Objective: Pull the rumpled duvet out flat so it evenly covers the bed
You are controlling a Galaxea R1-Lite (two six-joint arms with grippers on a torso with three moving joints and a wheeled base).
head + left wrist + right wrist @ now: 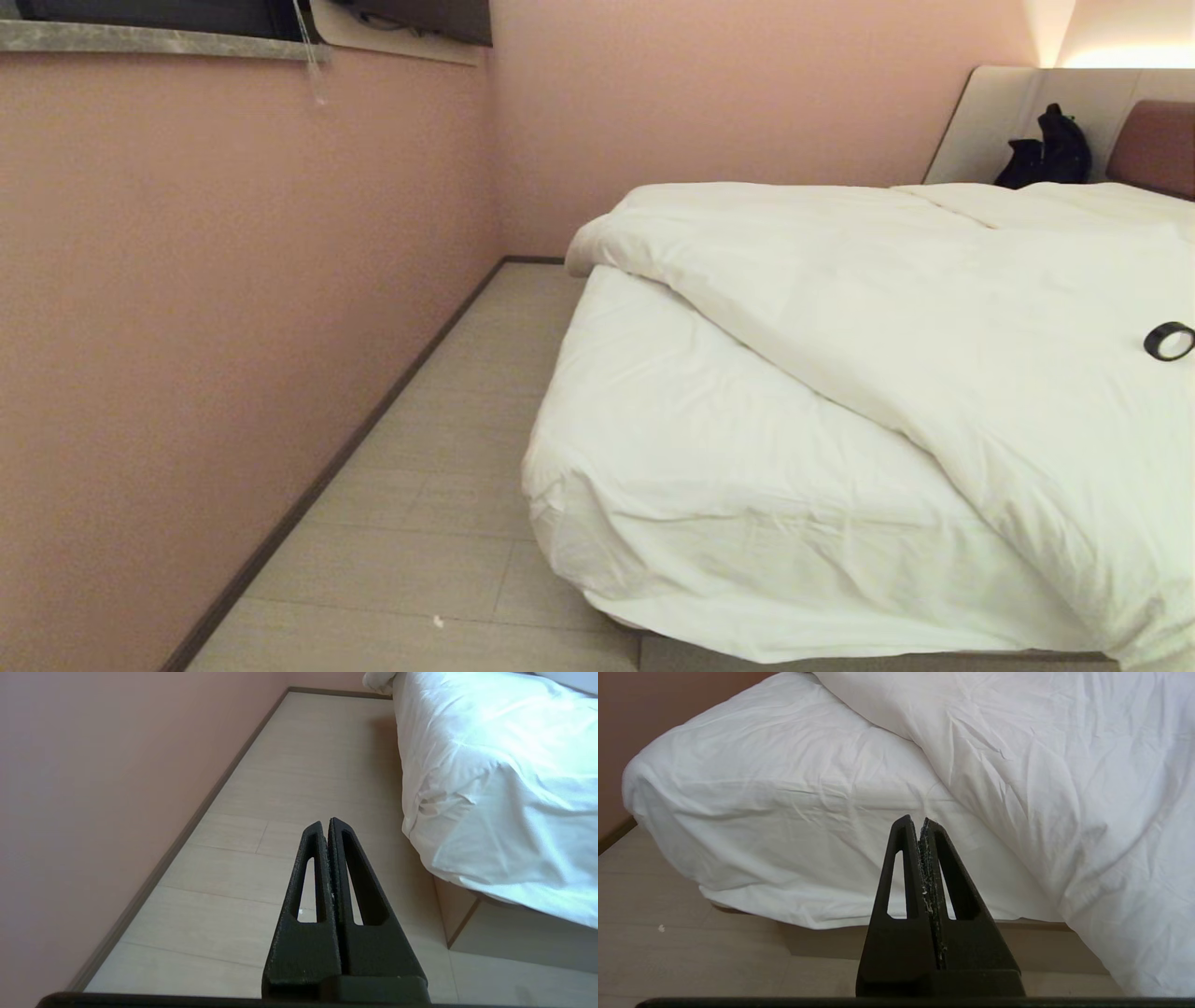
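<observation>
The puffy white duvet (934, 308) lies askew on the bed (709, 467), pulled back on a slant so the near left corner of the white sheet is bare. Its edge runs diagonally from the far left corner down to the near right. In the right wrist view the duvet (1064, 774) drapes over the bed's foot, right of the bare sheet (784, 812). My right gripper (921, 820) is shut and empty, short of the bed's foot. My left gripper (325, 822) is shut and empty over the floor beside the bed (490, 788). Neither arm shows in the head view.
A black tape roll (1169, 341) lies on the duvet at the right. A dark bag (1046, 149) sits by the headboard (1158, 145). A pink wall (233, 327) runs along a narrow strip of pale floor (439, 467) left of the bed. A beige platform base (514, 938) sits under the mattress.
</observation>
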